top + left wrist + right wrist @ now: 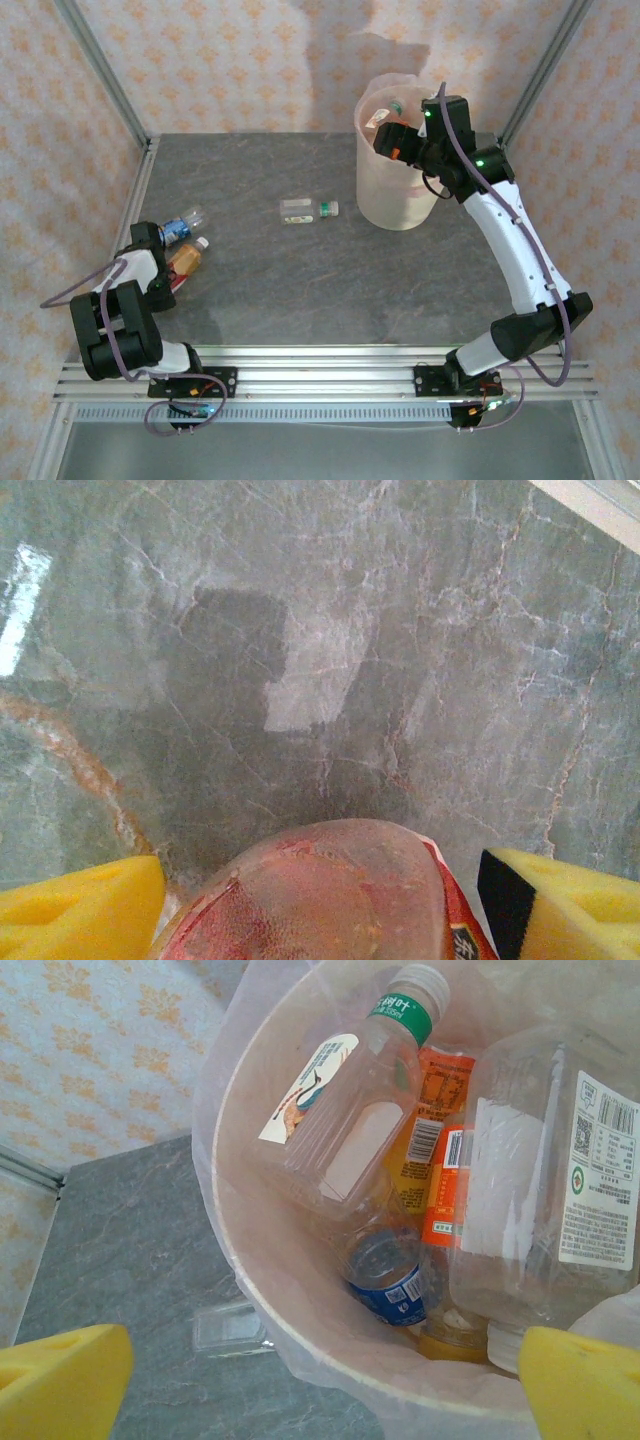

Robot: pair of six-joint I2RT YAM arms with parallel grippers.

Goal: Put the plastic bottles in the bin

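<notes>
An orange-red labelled plastic bottle (pixel 187 260) (pixel 330 900) lies at the table's left side. My left gripper (pixel 172 270) (pixel 320 910) straddles its body. The yellow fingers (pixel 80 910) stand on either side, with a small gap showing at the right pad, so it is open. A blue-labelled bottle (pixel 180 227) lies just beyond it. A clear bottle with a green cap (pixel 308 210) (pixel 230 1325) lies mid-table. My right gripper (pixel 392 140) (pixel 328 1380) hangs open and empty over the cream bin (pixel 400 200) (pixel 300 1330). The bin holds several bottles, among them a green-capped one (pixel 350 1090) and a blue-labelled one (pixel 390 1270).
The grey marble tabletop (pixel 300 290) is framed by metal posts and patterned walls. The bin's thin bag (pixel 215 1110) drapes over its rim. The left gripper sits close to the two bottles at the left.
</notes>
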